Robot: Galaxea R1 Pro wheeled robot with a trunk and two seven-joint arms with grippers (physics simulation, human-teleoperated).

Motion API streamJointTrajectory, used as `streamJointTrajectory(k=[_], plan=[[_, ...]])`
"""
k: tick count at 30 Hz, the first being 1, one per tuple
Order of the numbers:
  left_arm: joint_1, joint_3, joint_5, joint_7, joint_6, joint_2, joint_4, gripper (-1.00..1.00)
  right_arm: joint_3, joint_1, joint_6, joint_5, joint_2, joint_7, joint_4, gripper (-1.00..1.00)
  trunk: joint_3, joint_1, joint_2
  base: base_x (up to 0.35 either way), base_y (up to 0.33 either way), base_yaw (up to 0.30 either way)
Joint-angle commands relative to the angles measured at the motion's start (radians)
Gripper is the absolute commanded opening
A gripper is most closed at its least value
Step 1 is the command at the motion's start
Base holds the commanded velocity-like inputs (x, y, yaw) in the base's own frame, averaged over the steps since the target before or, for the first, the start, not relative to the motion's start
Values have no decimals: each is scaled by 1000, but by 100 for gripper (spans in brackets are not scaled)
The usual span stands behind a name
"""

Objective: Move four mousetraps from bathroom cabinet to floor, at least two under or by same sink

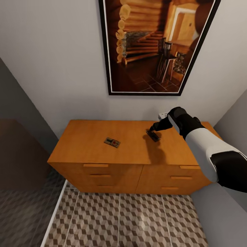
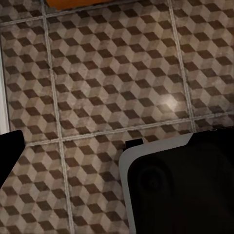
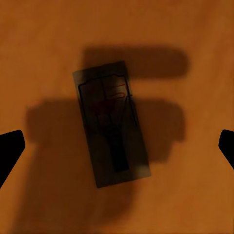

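Reaching view by view:
head: right pincer (image 1: 153,133) hangs just above a mousetrap (image 1: 153,135) on the cabinet (image 1: 85,137) top; second mousetrap (image 1: 112,142) lies flat mid-top. Smooth orange-brown wood, bar handles.
left wrist: cube-print bathroom floor (image 2: 97,73), pale grout; left pincer state: cannot tell.
right wrist: pincer spread wide, tips either side of the shadowed trap (image 3: 111,124). Thin flat board with wire parts, so drop square and close low across the narrow width.

Head view: high, facing down at cabinet (image 1: 103,144) and wall. Right wrist: close above the cabinet top, shared. Left wrist: straight down at bathroom floor (image 2: 107,78).
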Motion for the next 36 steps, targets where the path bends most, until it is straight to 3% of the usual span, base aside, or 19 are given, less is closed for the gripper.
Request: streamJointTrajectory(k=[1,36], plan=[[-2,-4,0,1,-6,0,4,100,4,-1,3,7,-1,8,-1,100,-3,0,-2,0,0,0],[-2,-4,0,1,-6,0,4,100,3,-1,3,9,-3,9,-1,100,-59,0,-2,0,0,0]])
